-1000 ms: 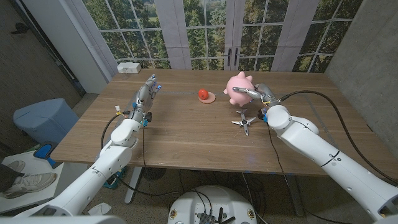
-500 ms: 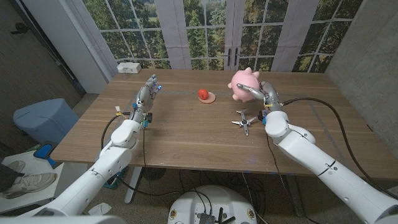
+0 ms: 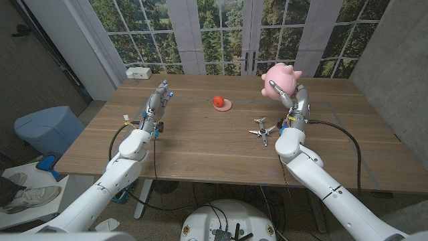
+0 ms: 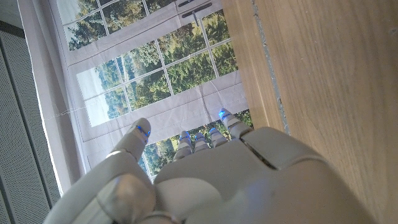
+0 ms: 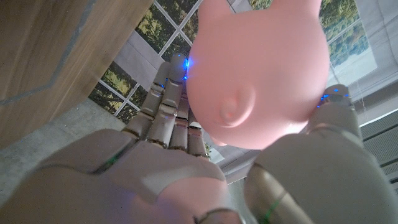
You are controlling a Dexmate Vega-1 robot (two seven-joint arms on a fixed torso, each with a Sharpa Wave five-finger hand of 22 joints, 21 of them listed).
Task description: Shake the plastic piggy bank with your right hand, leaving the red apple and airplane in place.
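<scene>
My right hand [image 3: 295,99] holds the pink plastic piggy bank [image 3: 281,79] lifted well above the table at the far right. In the right wrist view the pig [image 5: 261,68] sits between my fingers [image 5: 165,112] and thumb [image 5: 305,168]. The red apple [image 3: 219,101] rests on a small round coaster near the table's far middle. A small grey toy airplane [image 3: 261,130] lies on the wood just below and left of my right hand. My left hand [image 3: 156,106] stands on the left side of the table with fingers straight and apart, holding nothing; its palm side shows in the left wrist view [image 4: 205,180].
The wooden table [image 3: 200,144] spreads wide in front. A white box [image 3: 138,72] sits at the far left corner. A blue bin [image 3: 47,127] stands on the floor left of the table. Windows line the back wall.
My right hand has raised the piggy bank up and to the right, away from the tabletop, with the forearm still slanting. The apple, airplane and left hand have stayed put.
</scene>
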